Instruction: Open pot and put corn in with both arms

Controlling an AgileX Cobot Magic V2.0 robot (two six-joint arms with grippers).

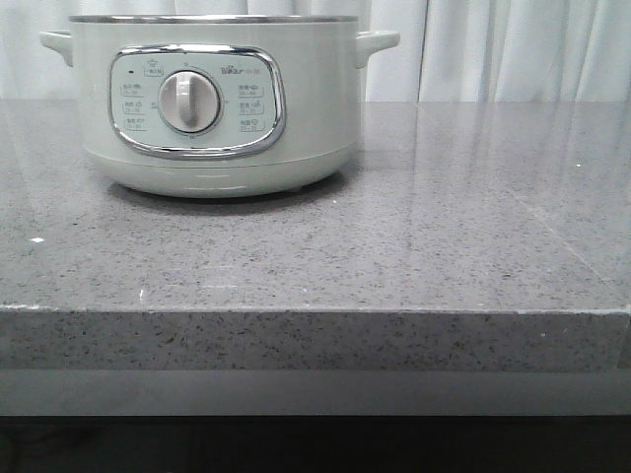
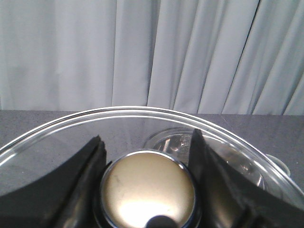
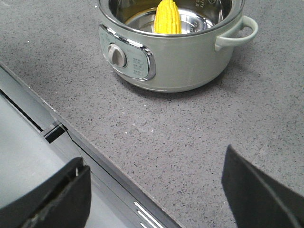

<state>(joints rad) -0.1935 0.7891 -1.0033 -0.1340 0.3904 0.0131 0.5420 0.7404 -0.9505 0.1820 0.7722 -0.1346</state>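
front view: the pot (image 1: 219, 103), a pale green-white electric cooker, stands on the grey speckled desk (image 1: 414, 246), left of centre and toward the back, before a white curtain (image 1: 513, 49). its chrome-framed control panel (image 1: 197, 101) with a central white dial (image 1: 188, 101) faces the camera, and its 2 side handles (image 1: 379, 43) project left and right. neither arm appears in this view.

right wrist view: the pot stands open, without its lid, showing a shiny metal inner bowl (image 3: 137, 14). the corn (image 3: 167, 17), a bright yellow cob, lies inside the bowl, partly hidden by the near rim. the right gripper (image 3: 156, 187) hangs above bare desk near its front edge, well apart from the pot; its 2 dark fingers (image 3: 256, 192) are spread wide with nothing between them.

left wrist view: the left gripper (image 2: 147, 147) is clenched on the round brass-coloured knob (image 2: 148, 190) of the glass lid (image 2: 57, 137), 1 dark finger pressed against each side of the knob. the lid's metal-edged rim arcs across the view. through the glass, part of the open pot's metal interior (image 2: 175, 142) is dimly visible below. the curtain fills the background behind the desk.
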